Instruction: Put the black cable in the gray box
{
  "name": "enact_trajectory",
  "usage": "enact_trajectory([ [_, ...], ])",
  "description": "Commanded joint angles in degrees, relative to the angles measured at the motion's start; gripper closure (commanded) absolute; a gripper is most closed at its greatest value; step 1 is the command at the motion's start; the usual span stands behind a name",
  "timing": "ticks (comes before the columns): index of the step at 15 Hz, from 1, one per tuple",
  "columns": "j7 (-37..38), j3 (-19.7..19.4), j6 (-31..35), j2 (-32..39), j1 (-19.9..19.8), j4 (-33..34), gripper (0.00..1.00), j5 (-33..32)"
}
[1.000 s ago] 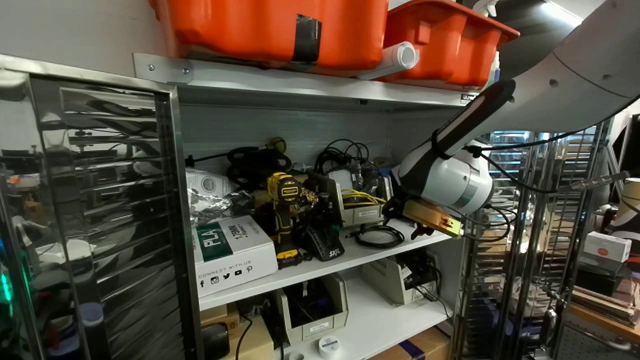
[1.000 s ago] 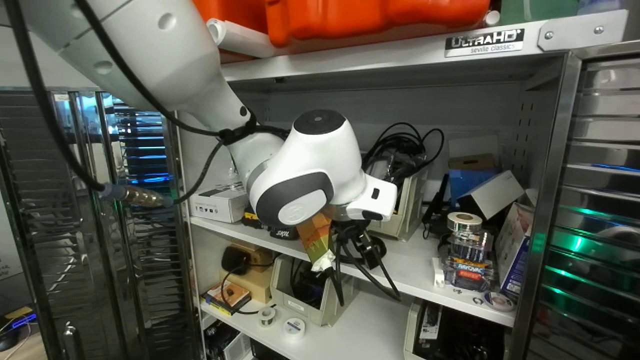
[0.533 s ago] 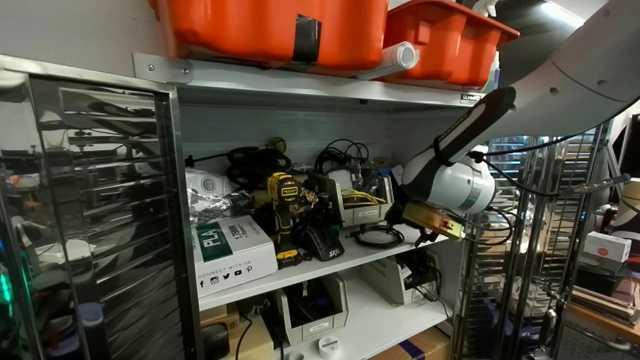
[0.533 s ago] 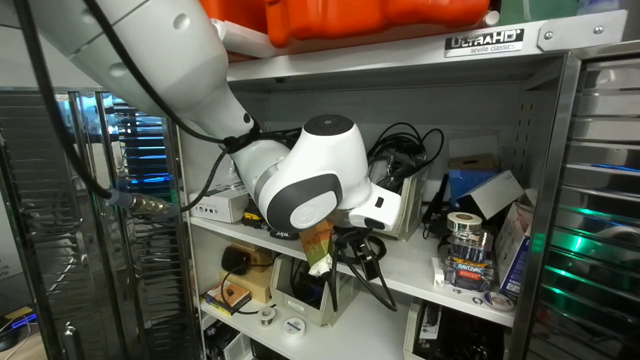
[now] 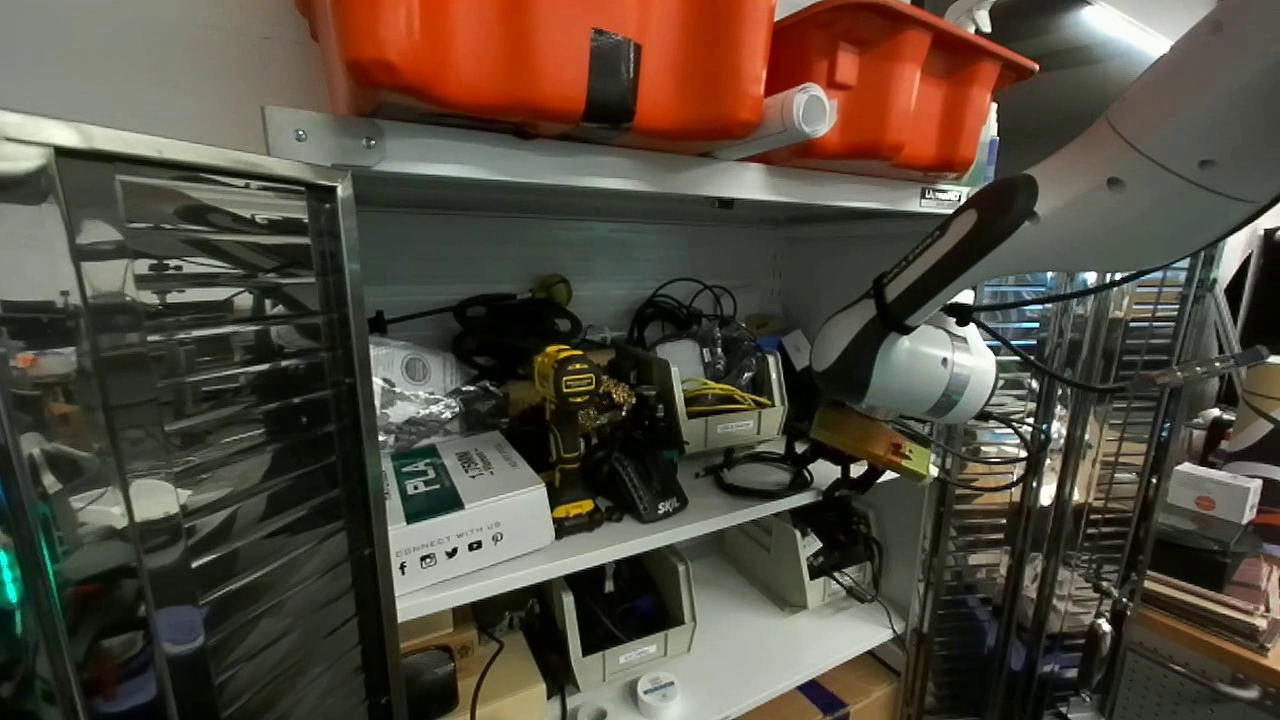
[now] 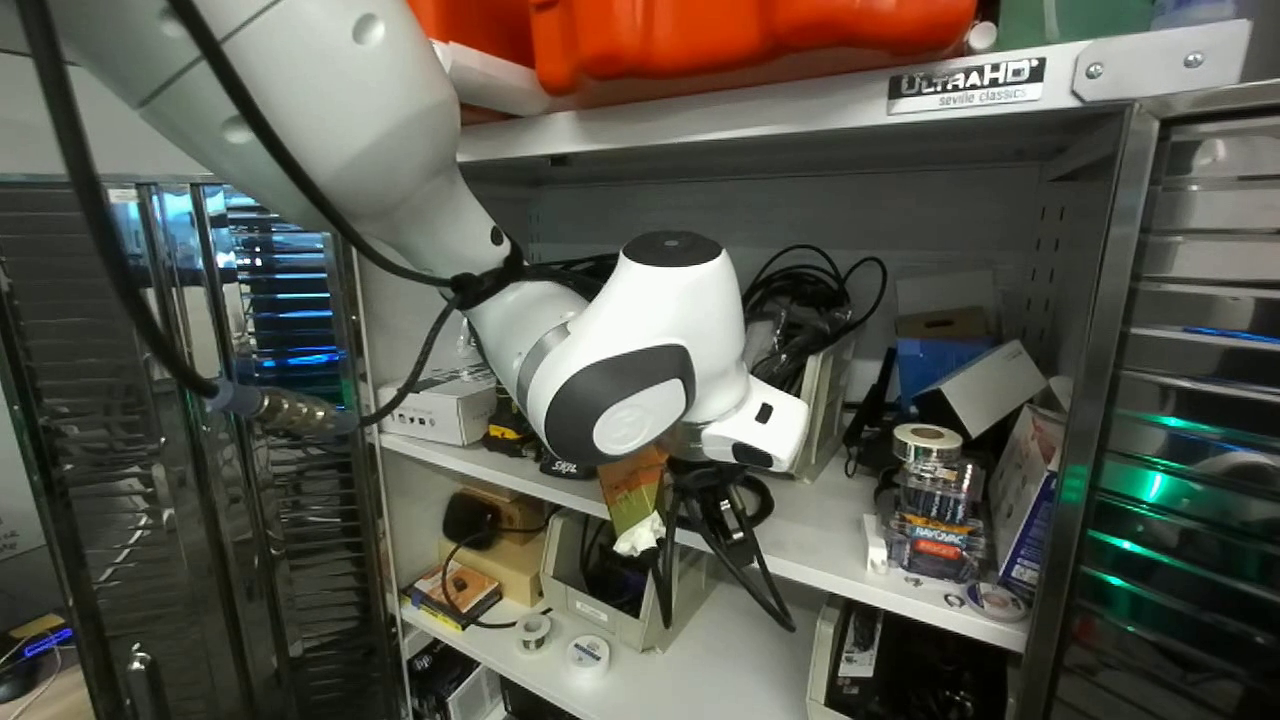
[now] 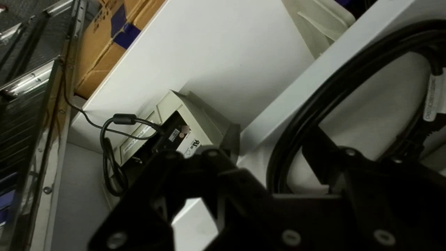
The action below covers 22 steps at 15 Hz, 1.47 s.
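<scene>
Straddling the near bend of the black cable (image 7: 329, 94) in the wrist view, the jaws are about half open and closing with nothing pinched; one pad (image 7: 318, 157) seems to sit inside the loop, though whether it touches the cable I cannot tell. The coil lies on the white shelf (image 5: 705, 512), close to its front edge and just before the upper gray box (image 5: 710, 438).

The likeliest trouble is a partial bite: should the jaws catch only one or two turns, the rest could sag, unwind or slip out. Coming in too low could jam the tips against the hard surface, and a sideways nudge could tip the coil over the edge. Which box is meant is unclear; a lower gray box (image 7: 198, 118), with a black adapter (image 7: 163, 139) inside, is another candidate. If it is the upper one, the yellow cord (image 5: 720, 396) in it might hook a trailing turn. The thick cord (image 6: 250, 110) draped along the arm (image 6: 390, 130) hangs slack and could snag.

As for feel, the cable looks smooth, thick and rubbery, wound in round turns, with a white printed tag (image 7: 433, 96). Both boxes look like matte moulded plastic; the shelf looks flat and painted. Farther out, the drill (image 5: 575, 383) is chunky yellow and black, the door (image 5: 230, 400) slatted shiny metal, the tubs (image 5: 550, 70) glossy orange.
</scene>
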Motion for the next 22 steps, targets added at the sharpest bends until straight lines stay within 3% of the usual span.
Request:
enact_trajectory([
  [1, 1.89, 0.00, -2.52, 0.46, 0.72, 2.17, 0.78, -1.32],
  [7, 1.96, -0.09, -4.28, -1.73, 1.00, 1.08, 1.00, -1.76],
  [16, -11.45, 5.72, 10.79, -4.29, -1.81, -6.45, 0.97, 3.11],
  [22, -22.19, 13.31, 18.99, -11.52, -6.27, -12.75, 0.97, 8.06],
])
